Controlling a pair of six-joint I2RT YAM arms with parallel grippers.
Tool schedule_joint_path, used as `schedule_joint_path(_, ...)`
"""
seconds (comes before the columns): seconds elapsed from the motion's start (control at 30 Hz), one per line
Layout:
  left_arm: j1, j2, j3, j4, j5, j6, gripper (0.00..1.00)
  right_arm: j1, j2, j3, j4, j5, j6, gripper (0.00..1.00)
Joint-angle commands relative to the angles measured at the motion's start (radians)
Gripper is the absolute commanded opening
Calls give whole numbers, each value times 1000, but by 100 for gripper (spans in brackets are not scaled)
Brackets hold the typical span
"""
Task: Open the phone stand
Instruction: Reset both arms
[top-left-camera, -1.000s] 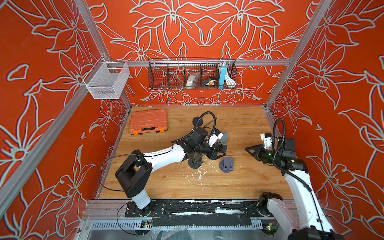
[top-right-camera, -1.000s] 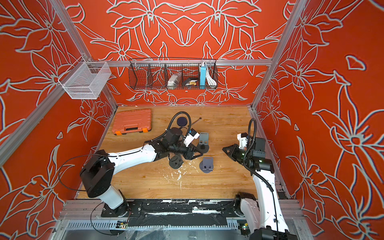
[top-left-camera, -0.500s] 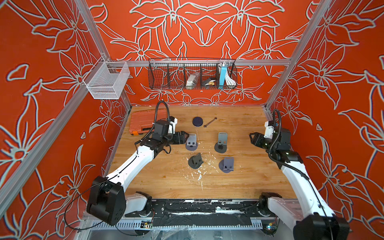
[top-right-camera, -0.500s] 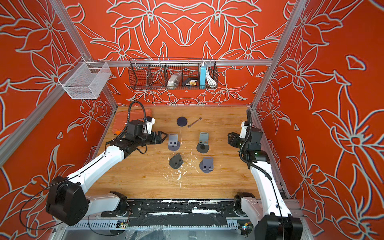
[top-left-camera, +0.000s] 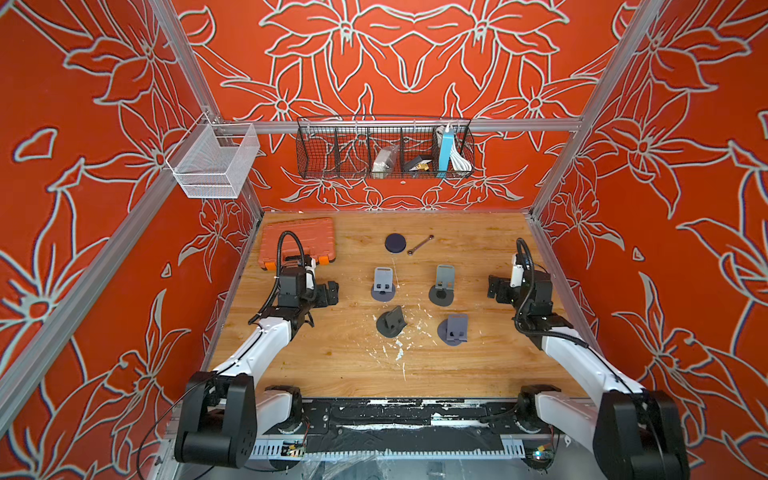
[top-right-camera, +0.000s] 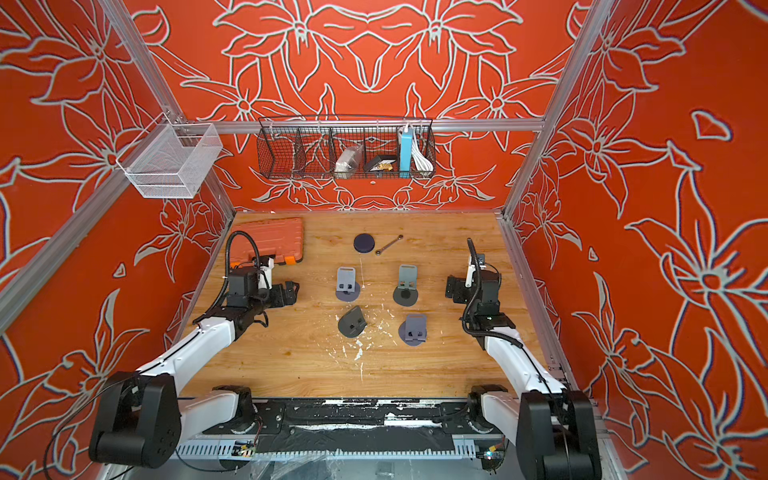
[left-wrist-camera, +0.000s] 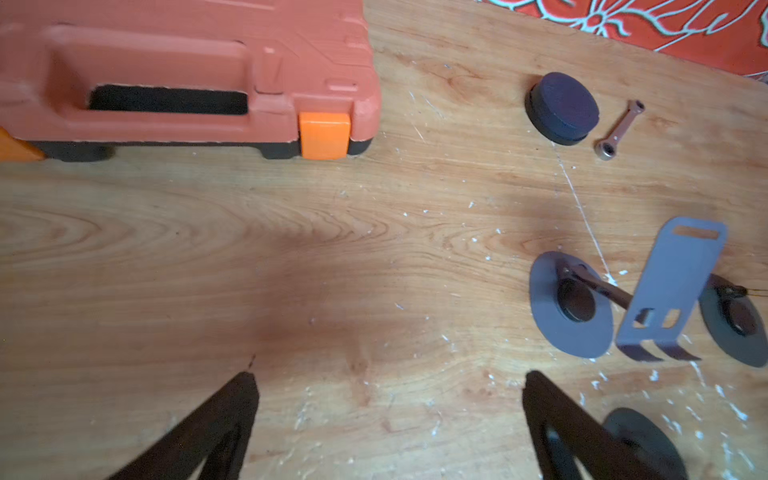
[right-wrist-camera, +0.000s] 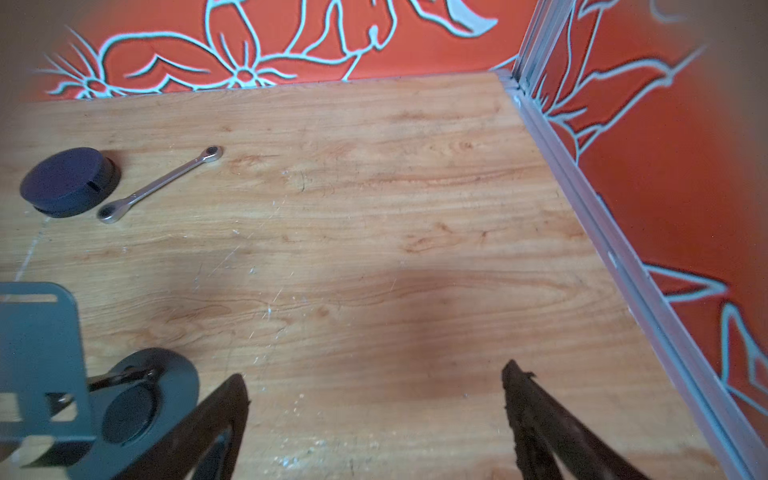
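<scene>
Several grey phone stands sit mid-table in both top views, each a round base with a raised plate: back left (top-left-camera: 383, 284), back right (top-left-camera: 444, 284), a darker one at front left (top-left-camera: 391, 322), front right (top-left-camera: 455, 329). My left gripper (top-left-camera: 330, 293) hovers left of them, open and empty. In the left wrist view its fingers (left-wrist-camera: 388, 386) spread over bare wood, the back left stand (left-wrist-camera: 673, 286) off to one side. My right gripper (top-left-camera: 496, 289) is open and empty near the right wall. In the right wrist view the gripper (right-wrist-camera: 374, 382) has the back right stand (right-wrist-camera: 37, 353) beside it.
An orange tool case (top-left-camera: 297, 243) lies at the back left, close behind my left wrist. A flat dark round puck (top-left-camera: 395, 243) and a small wrench (top-left-camera: 420, 244) lie at the back centre. White scuffs (top-left-camera: 399, 353) mark the wood. A wire basket (top-left-camera: 384, 147) hangs on the back wall.
My left arm has pulled back from the stands to the left side, and my right arm has shifted a little toward the back wall. Both grippers have opened wide.
</scene>
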Motion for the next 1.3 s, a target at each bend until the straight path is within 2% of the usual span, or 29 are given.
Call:
schedule_joint_path(0.0,24,67,-30,183,-14,87,99,13,47,-29,166,112,-89,98)
schedule_joint_path(0.1,39,89,-90,344,15,110,99,16,89,-38,229,117,-128,97)
schedule_joint_path(0.27,64,147,-127,491,15,124,99,16,189,-84,402,91,-172,92)
schedule_joint_path(0.3,64,155,-138,512,2,122,99,15,220,-90,448,92,-178,97)
schedule_joint_path(0.43,63,225,-246,758,-26,111,99,13,285,-94,512,134,-157,98)
schedule_joint_path(0.5,61,212,-215,671,-42,107,99,8,300,-118,551,134,-147,98)
schedule_joint_path(0.57,61,232,-232,739,-47,106,99,8,344,-136,652,128,-154,98)
schedule_joint_path(0.6,59,217,-221,693,-46,107,99,7,310,-115,547,130,-146,98)
schedule_joint_path(0.67,59,226,-227,720,-47,106,99,3,338,-129,626,117,-151,97)
schedule_joint_path(0.73,59,216,-221,697,-47,107,99,2,309,-115,548,119,-145,98)
schedule_joint_path(0.8,59,216,-221,695,-45,106,99,2,325,-126,602,114,-149,98)
schedule_joint_path(0.87,60,219,-224,704,-47,106,99,0,310,-118,558,112,-146,98)
schedule_joint_path(1.27,59,217,-223,698,-47,106,99,0,321,-109,556,110,-149,98)
